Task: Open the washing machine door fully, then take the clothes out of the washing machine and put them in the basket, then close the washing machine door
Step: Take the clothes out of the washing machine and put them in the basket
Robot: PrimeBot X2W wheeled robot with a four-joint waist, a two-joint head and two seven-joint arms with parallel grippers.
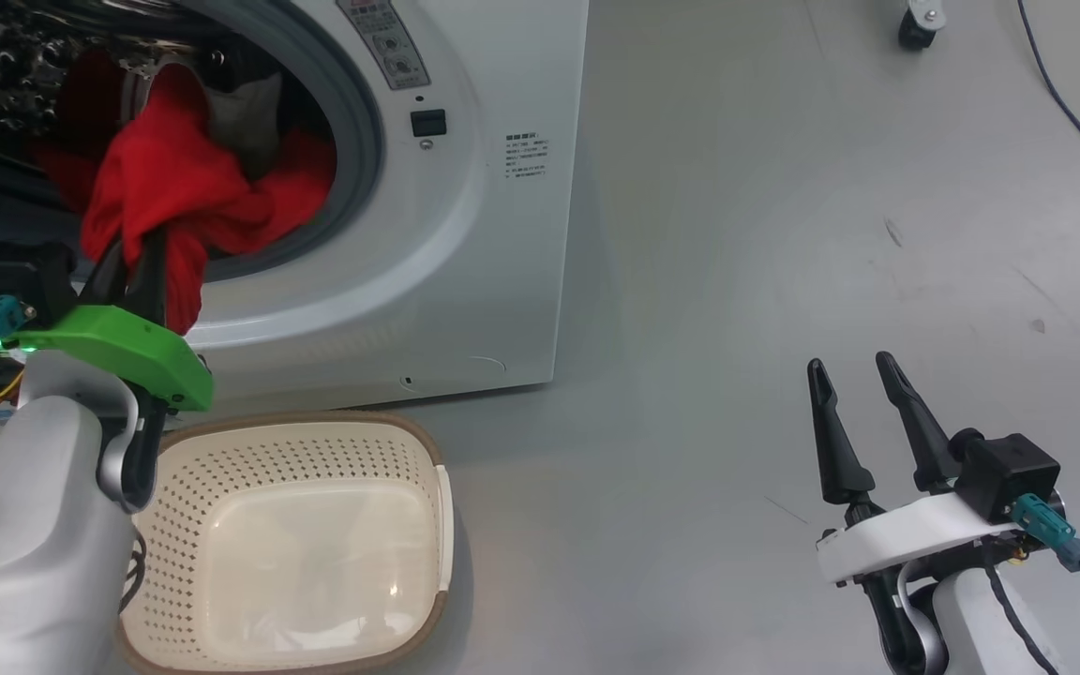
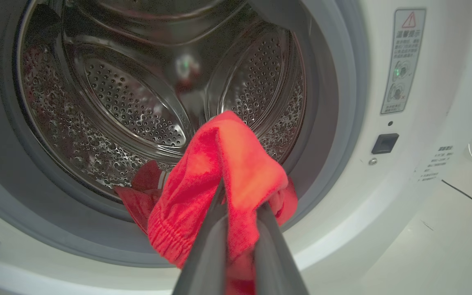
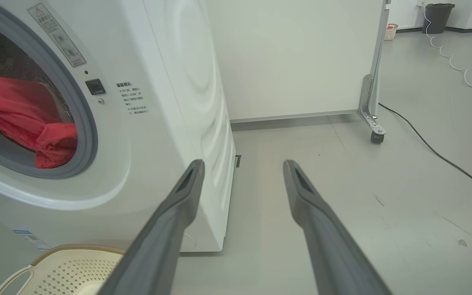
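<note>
At upper left of the head view, the left gripper (image 1: 137, 253) is clamping the bright red fabric clothes (image 1: 174, 178) at the mouth of the white front-loading washing machine (image 1: 502, 234), while the cream perforated plastic basket (image 1: 315, 424) at the bottom is lying empty and the right gripper (image 1: 849, 364) is idling with fingers apart, so unloading and door closing are judged yet to do.

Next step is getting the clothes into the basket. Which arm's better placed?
Left. The left tool is shut on the clothes at the washing machine mouth, with the basket just below it. The right tool stands open and empty, off to the side over the floor.
</note>
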